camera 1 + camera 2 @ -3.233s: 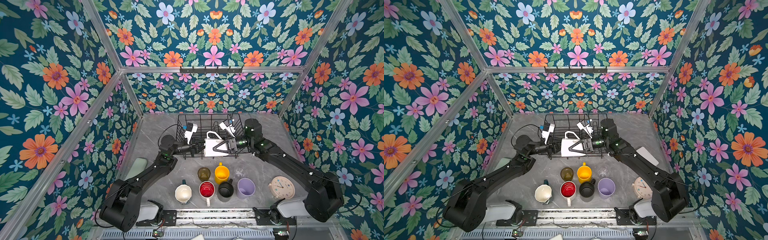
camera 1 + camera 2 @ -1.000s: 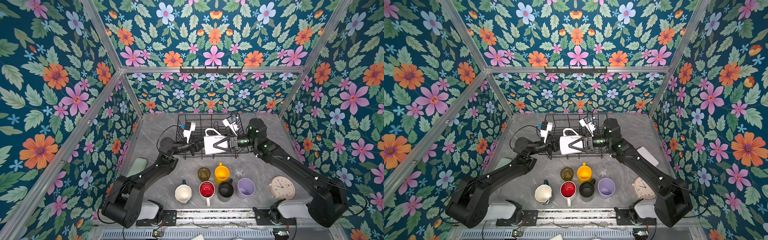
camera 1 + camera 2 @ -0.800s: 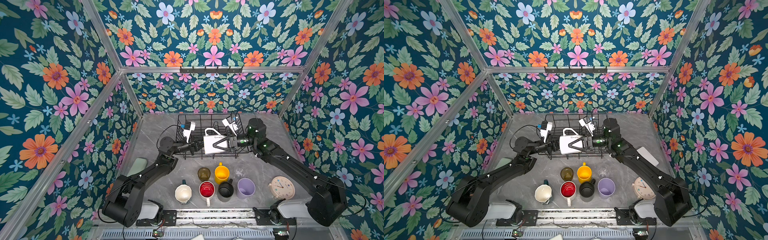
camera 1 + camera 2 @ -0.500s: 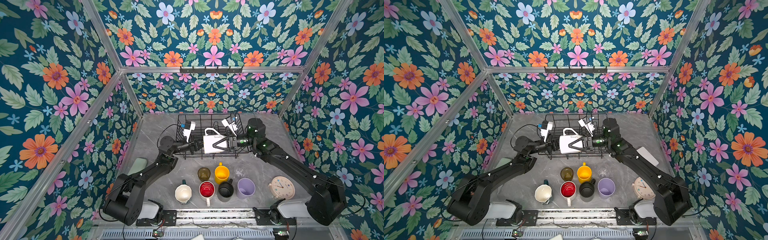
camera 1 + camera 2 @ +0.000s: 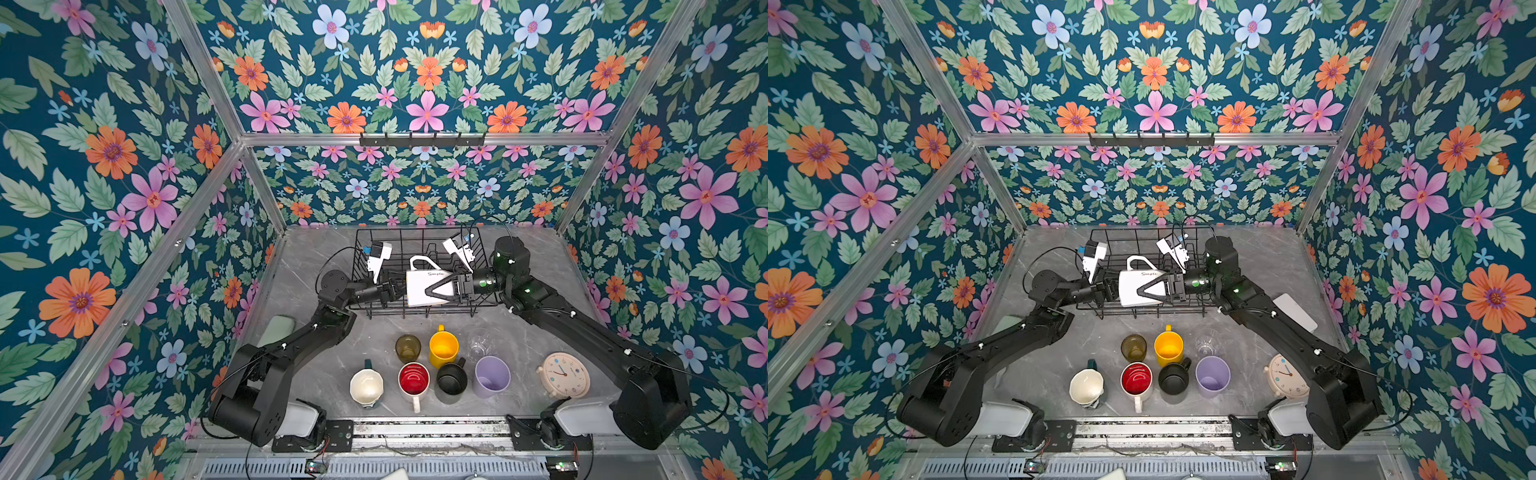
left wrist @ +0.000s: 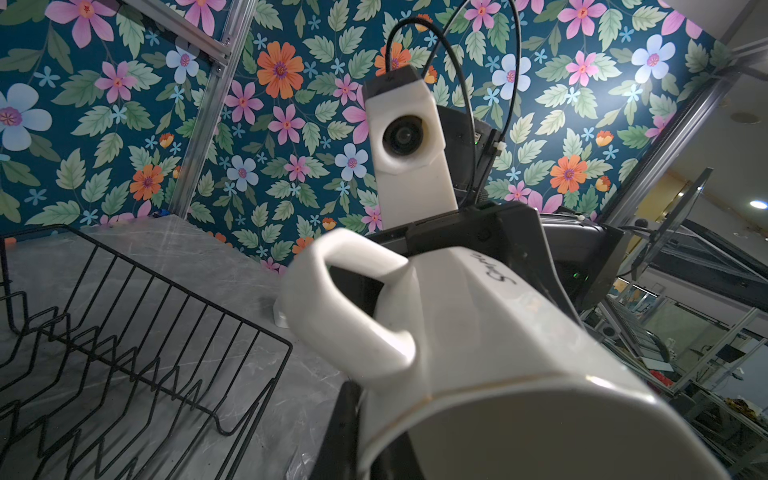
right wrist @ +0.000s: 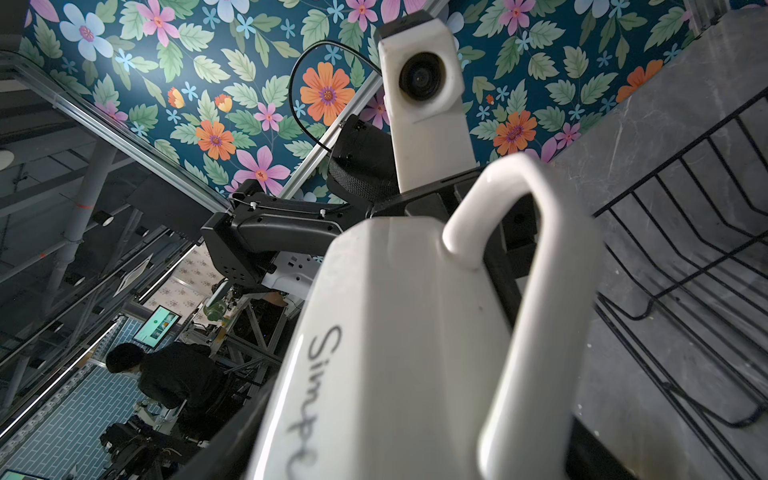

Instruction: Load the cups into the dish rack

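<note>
1 white faceted mug (image 5: 417, 283) hides tips of left pincer (image 5: 400, 288).

Your white faceted mug (image 6: 478, 332) looks like smooth, glossy glazed ceramic. The dish rack (image 5: 419, 245) is matt black coated wire. The worktop (image 5: 324, 257) reads as smooth grey marble-look stone. Below centre, the clear glass (image 5: 480, 343) is transparent.

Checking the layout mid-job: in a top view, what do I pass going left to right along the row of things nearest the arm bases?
teal mug → red-lined white mug → black mug → lilac tumbler → alarm clock
</note>
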Available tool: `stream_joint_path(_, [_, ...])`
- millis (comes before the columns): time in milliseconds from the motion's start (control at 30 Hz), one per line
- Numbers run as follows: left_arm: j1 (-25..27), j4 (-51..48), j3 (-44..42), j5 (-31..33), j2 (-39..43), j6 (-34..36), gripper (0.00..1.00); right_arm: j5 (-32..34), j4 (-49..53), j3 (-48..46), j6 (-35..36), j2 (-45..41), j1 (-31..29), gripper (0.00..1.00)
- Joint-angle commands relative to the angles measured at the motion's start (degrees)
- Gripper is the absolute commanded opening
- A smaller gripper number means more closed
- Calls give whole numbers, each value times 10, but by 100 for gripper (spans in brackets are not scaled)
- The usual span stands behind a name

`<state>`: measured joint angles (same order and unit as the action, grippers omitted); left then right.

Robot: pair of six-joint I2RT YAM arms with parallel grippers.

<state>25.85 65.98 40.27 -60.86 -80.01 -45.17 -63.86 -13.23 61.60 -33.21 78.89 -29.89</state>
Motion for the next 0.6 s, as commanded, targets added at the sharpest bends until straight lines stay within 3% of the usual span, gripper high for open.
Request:
stream_joint_path(0, [4,45,10,29,3,-8,0,22,28,0,-5,6,-8,0])
stream_joint_path(333, [-2,41,7,29,5,-15,4,40,38,37,-43,15,-5,0])
stream_joint_path(500, [-7,41,7,27,7,-19,14,39,34,39,-52,8,-1,0])
stream_joint_path(567, [-8,42,6,28,8,-19,23,42,38,39,-52,5,0,0])
